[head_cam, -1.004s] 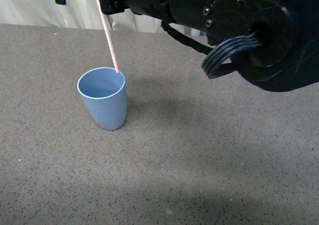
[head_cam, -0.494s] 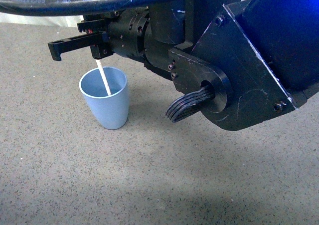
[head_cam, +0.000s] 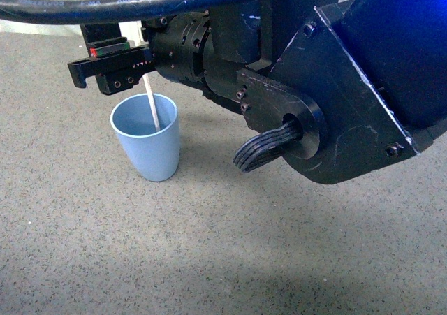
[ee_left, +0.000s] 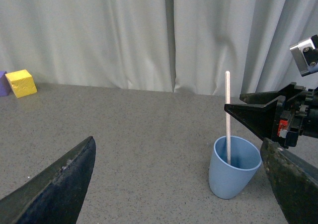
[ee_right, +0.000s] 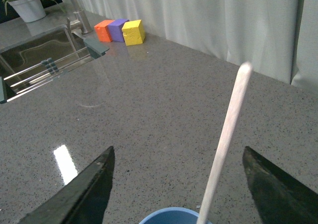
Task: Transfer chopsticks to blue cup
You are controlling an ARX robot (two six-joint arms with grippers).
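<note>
The light blue cup point(head_cam: 145, 146) stands upright on the speckled grey counter. One cream-white chopstick point(head_cam: 151, 110) stands inside it, leaning on the rim, its upper half sticking out. My right gripper point(head_cam: 105, 69) hovers just above the cup, open. In the right wrist view the chopstick point(ee_right: 226, 139) rises between the spread fingers point(ee_right: 89, 184) without touching either, and the cup rim point(ee_right: 171, 216) shows below. My left gripper point(ee_left: 179, 184) is open and empty, a short way from the cup point(ee_left: 233, 169) and chopstick point(ee_left: 227, 114).
White curtains close off the back of the counter. Orange point(ee_right: 103, 30), purple point(ee_right: 118, 29) and yellow point(ee_right: 133, 32) cubes sit near the curtain. A sink point(ee_right: 35, 55) with a faucet point(ee_right: 77, 15) and a potted plant point(ee_right: 25, 0) lie to their left in the right wrist view.
The right arm came down over the cup. The chopstick, held high with its tip at the rim a second ago, now stands loose in the cup, and the right gripper has opened.
</note>
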